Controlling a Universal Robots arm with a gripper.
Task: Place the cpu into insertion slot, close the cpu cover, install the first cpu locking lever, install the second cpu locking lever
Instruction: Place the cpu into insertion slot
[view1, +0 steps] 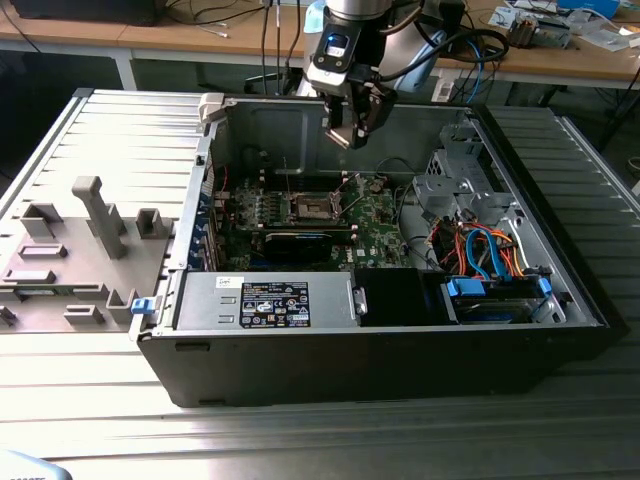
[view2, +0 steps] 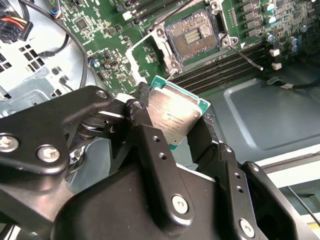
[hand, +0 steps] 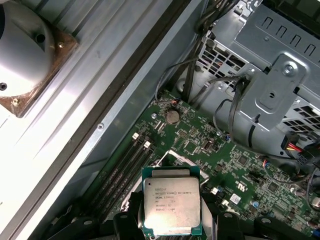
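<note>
My gripper (view1: 349, 133) hangs inside the open computer case, above the back part of the green motherboard (view1: 375, 225). It is shut on the cpu (view2: 175, 116), a flat silver-topped chip with a green edge, held by two opposite sides between the black fingers (view2: 140, 120). The cpu (hand: 171, 205) also shows in the first wrist view, above the board. The insertion slot (view2: 192, 36) lies bare below, its dark pin field showing. The cpu cover (view2: 146, 49) stands swung up beside it. A thin locking lever (view2: 246, 54) sticks out free at the socket's side. The slot (view1: 314, 207) sits mid-board.
A black expansion card (view1: 297, 243) lies in front of the socket. The power supply (view1: 265, 300) fills the front of the exterior view's left. The drive cage (view1: 465, 175) and coloured cables (view1: 480, 250) crowd the exterior view's right. A grey fixture (view1: 75, 250) stands outside the case.
</note>
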